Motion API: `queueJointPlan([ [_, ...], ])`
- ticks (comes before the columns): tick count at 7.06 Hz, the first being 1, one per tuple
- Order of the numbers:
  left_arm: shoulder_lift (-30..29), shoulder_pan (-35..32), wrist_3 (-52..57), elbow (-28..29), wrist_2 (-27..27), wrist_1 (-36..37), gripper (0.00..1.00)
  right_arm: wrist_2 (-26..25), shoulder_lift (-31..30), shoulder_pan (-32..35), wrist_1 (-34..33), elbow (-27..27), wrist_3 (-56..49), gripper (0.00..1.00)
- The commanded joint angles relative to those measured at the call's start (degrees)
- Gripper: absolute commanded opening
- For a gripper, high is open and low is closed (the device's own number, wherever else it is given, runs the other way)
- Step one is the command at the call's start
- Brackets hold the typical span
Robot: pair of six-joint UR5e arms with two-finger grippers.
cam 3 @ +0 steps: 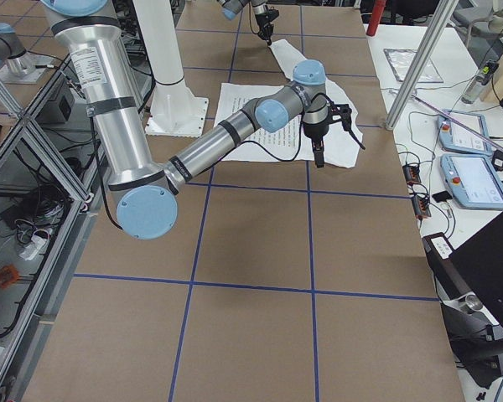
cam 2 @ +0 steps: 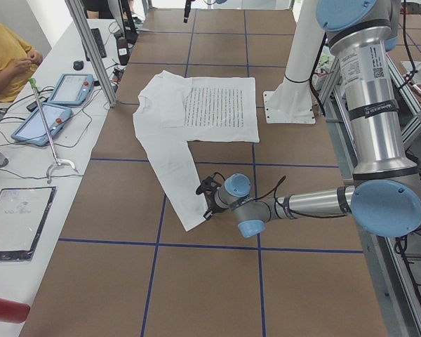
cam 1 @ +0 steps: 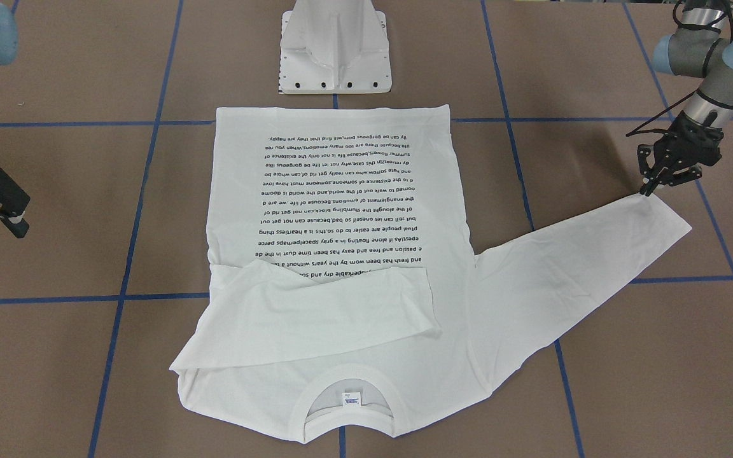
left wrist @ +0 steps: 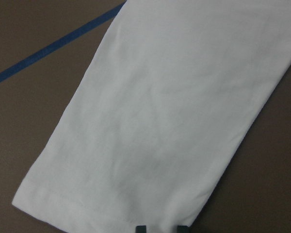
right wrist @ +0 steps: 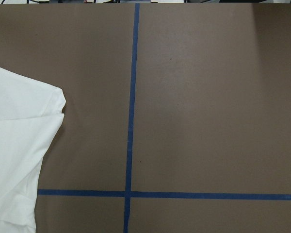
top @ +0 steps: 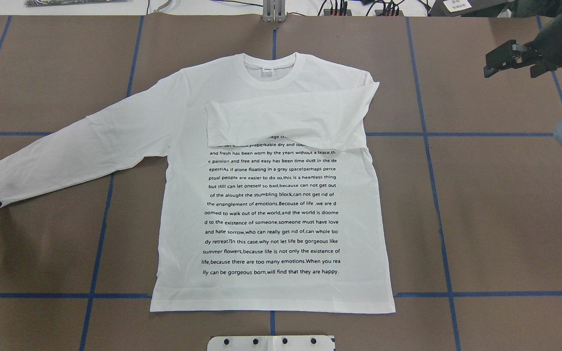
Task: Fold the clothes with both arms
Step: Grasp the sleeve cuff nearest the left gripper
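Observation:
The white T-shirt (cam 1: 341, 191) lies flat and print-up, its collar (cam 1: 349, 381) away from the robot. One sleeve (top: 286, 117) is folded across the chest. The other sleeve (top: 81, 146) stretches out toward the left arm. My left gripper (cam 1: 648, 189) is low at that sleeve's cuff (left wrist: 87, 204). The wrist view shows its fingertips (left wrist: 141, 227) a small gap apart at the cuff's hem, and it is closing. My right gripper (cam 1: 16, 213) hangs open above bare table, well off the shirt's folded side, holding nothing.
The white pedestal (cam 1: 335, 51) stands just past the shirt's hem. Blue tape lines (top: 432, 195) cross the brown table. A side table with tablets (cam 2: 56, 105) and a seated person (cam 2: 7, 56) runs along the far edge.

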Motion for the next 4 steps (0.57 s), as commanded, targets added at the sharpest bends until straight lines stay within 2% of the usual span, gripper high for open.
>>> queueJointPlan([
  [1,-0.04,-0.08,-0.16,-0.6,-0.16,-3.05,0.0,0.07,0.0,0.0,0.0,0.03,0.0,1.0],
  [2,-0.21,-0.17,-0.43,-2.26,-0.68,-6.04,0.0,0.07,0.0,0.0,0.0,-0.06,0.0,1.0],
  [4,-4.58,-2.61,-3.39,-4.82,-4.62,-5.81,0.0,0.07,0.0,-0.09,0.0,-0.15,0.09,1.0],
])
